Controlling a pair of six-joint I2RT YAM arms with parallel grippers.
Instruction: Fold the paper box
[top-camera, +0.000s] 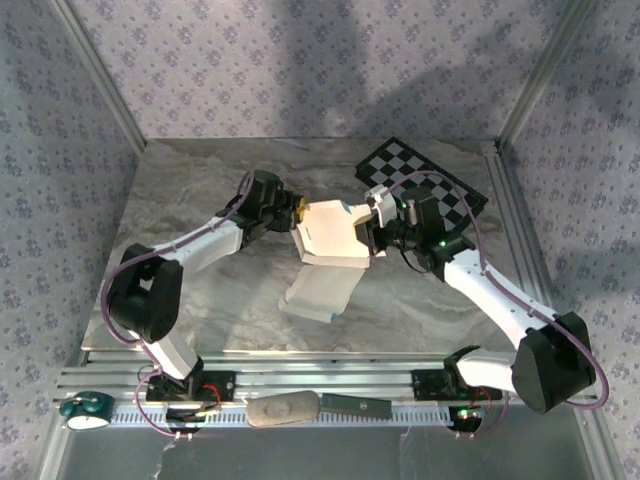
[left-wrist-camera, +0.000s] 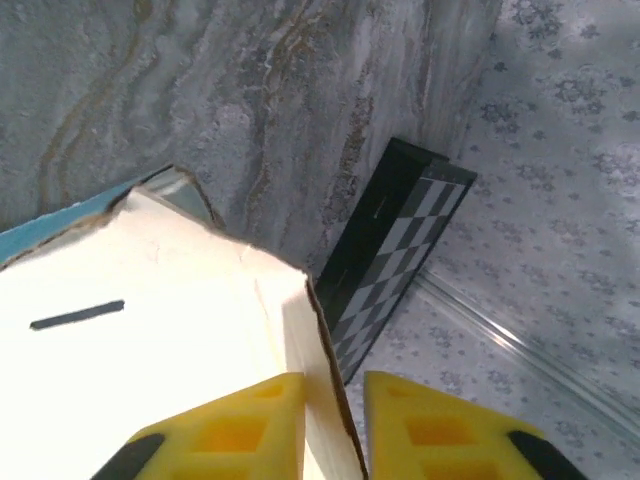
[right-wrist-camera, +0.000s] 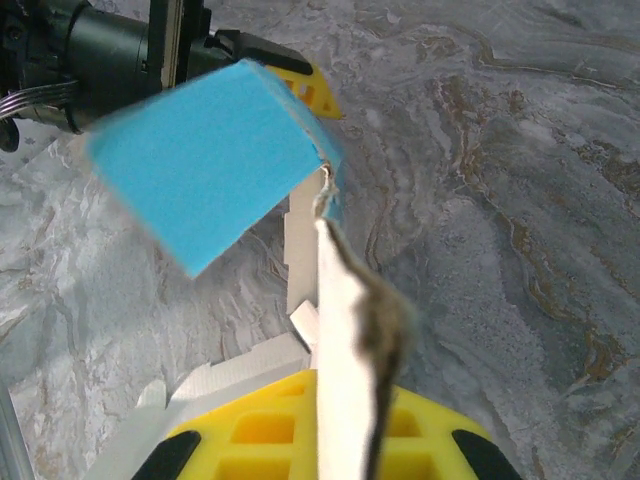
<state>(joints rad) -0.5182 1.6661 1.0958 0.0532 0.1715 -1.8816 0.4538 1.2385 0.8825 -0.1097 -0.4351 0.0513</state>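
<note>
The paper box (top-camera: 335, 235) hangs above the middle of the table, white side up, between both grippers. My left gripper (top-camera: 293, 212) holds its left edge; in the left wrist view the yellow fingers (left-wrist-camera: 240, 425) stand close on either side of a white card wall (left-wrist-camera: 300, 330). My right gripper (top-camera: 375, 225) is shut on a white flap (right-wrist-camera: 345, 330) that stands on edge between its pads. Beyond that flap a turquoise panel (right-wrist-camera: 210, 160) tilts up. A white ribbed sheet (top-camera: 320, 290) lies on the table below; I cannot tell whether it joins the held part.
A black-and-white checkerboard (top-camera: 425, 180) lies at the back right, close behind the right gripper. The front rail carries a teal roll (top-camera: 85, 408), a grey oval piece (top-camera: 283, 408) and a dark bar (top-camera: 355, 404). Patterned walls and metal posts enclose the table.
</note>
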